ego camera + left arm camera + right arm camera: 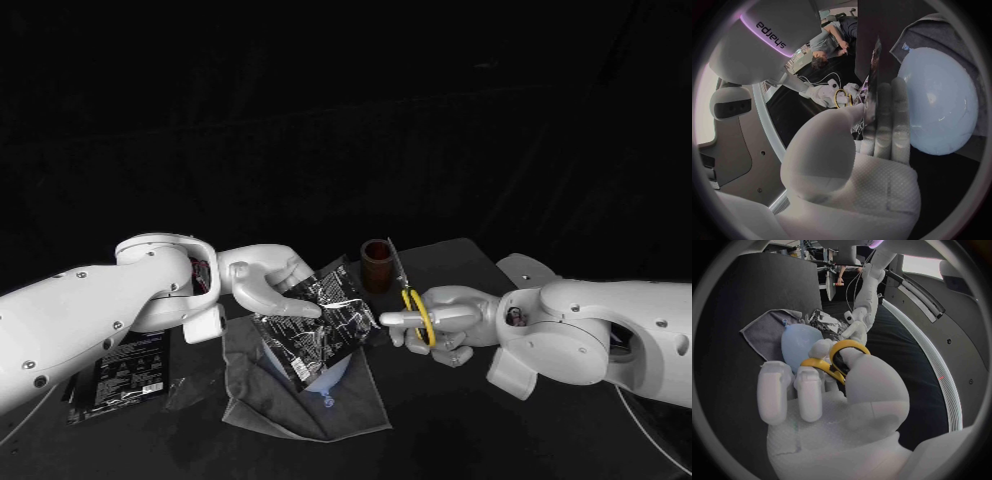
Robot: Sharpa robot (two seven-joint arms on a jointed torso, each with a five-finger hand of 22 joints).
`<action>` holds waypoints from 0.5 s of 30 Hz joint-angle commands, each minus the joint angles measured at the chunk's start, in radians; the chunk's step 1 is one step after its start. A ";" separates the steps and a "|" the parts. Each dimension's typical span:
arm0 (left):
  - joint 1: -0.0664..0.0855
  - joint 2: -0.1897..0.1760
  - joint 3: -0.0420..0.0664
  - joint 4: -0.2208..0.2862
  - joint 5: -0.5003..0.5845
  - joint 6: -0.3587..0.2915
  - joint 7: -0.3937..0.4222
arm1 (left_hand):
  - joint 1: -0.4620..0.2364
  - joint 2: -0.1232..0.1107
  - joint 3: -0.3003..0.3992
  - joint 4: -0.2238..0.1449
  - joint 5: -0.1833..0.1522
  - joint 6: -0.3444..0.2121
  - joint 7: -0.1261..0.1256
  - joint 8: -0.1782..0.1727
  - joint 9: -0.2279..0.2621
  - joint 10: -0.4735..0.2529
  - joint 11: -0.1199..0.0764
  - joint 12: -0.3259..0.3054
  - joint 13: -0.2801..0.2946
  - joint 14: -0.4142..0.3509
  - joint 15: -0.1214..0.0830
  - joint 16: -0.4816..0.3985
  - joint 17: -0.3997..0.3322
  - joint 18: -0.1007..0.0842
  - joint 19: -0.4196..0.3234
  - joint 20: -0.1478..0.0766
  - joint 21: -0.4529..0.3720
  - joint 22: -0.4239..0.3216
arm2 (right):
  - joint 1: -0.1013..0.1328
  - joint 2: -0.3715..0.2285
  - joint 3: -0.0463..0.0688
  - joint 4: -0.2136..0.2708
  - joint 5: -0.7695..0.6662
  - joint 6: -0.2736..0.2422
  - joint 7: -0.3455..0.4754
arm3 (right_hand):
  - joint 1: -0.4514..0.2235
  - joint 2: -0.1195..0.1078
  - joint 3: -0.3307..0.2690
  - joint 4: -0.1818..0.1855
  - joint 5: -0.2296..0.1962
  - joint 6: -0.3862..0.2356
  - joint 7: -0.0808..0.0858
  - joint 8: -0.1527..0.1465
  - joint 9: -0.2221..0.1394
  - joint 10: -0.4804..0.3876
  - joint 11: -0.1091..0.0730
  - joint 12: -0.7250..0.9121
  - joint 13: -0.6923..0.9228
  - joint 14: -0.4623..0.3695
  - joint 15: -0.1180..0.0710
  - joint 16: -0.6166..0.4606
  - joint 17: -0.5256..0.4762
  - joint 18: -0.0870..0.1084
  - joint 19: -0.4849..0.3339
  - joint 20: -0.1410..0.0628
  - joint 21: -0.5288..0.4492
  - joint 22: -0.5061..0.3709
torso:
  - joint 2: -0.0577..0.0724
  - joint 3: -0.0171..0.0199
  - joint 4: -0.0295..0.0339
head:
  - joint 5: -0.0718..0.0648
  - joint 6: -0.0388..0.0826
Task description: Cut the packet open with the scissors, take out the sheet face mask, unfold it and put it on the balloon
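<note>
Balloon [326, 382] lies nearest; left hand [267, 285] fingers pinch the packet [320, 315], likely slick and floppy, best held near its top; right hand [440, 325] fingers grip scissors [411, 300].

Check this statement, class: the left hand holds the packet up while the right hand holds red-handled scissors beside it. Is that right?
No. The scissors have yellow handles, not red; the right wrist view shows it. Otherwise right: the left hand holds the packet up, the right hand holds the scissors beside it.

White rounded shells on left arm [87, 320] and right arm [613, 335], dotted with small dark screws. White left hand [267, 285], right hand [440, 325]; pale blocky fingers [809, 390], dimpled palm skin.
</note>
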 commanded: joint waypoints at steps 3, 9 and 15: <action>0.001 0.001 0.000 -0.002 -0.032 0.017 0.005 | 0.004 0.004 0.030 -0.027 0.007 0.004 0.003 0.002 0.088 0.002 -0.003 -0.004 0.002 -0.005 -0.005 0.004 0.002 0.011 -0.006 -0.001 0.007 0.001 | 0.000 -0.013 0.001 0.009 -0.073 0.148 0.005 | 0.007 -0.026 -0.022 -0.006 -0.004 0.028 -0.019 0.049 0.063 0.291 -0.076 1.014 0.265 0.104 -0.016 0.003 0.264 -0.008 0.022 -0.007 -0.016 0.209 | 0.000 -0.0008 0.0011 | -0.003 -0.002; 0.001 -0.002 -0.001 -0.003 -0.042 0.019 0.004 | 0.004 0.004 0.030 -0.027 0.007 0.004 0.003 0.002 0.088 0.002 -0.003 -0.004 0.002 -0.005 -0.005 0.004 0.002 0.011 -0.006 -0.001 0.007 0.001 | 0.000 -0.026 0.001 0.017 -0.071 0.184 0.040 | -0.012 -0.073 -0.065 0.017 -0.004 -0.012 -0.012 0.027 0.078 0.291 -0.073 1.014 0.265 0.104 -0.016 0.003 0.264 -0.009 0.022 -0.011 -0.015 0.210 | 0.001 -0.0007 0.0001 | -0.004 -0.005; 0.001 -0.002 -0.002 -0.003 -0.045 0.019 0.006 | 0.004 0.004 0.030 -0.027 0.007 0.004 0.003 0.002 0.088 0.002 -0.003 -0.004 0.002 -0.005 -0.005 0.004 0.002 0.011 -0.006 -0.001 0.007 0.001 | 0.000 -0.029 0.000 0.015 -0.046 0.181 0.065 | 0.024 -0.079 -0.083 0.034 -0.005 -0.040 0.018 -0.076 0.004 0.291 -0.048 1.014 0.265 0.104 0.005 0.003 0.264 -0.003 0.005 0.005 -0.046 0.200 | 0.001 -0.0007 0.0011 | -0.004 -0.008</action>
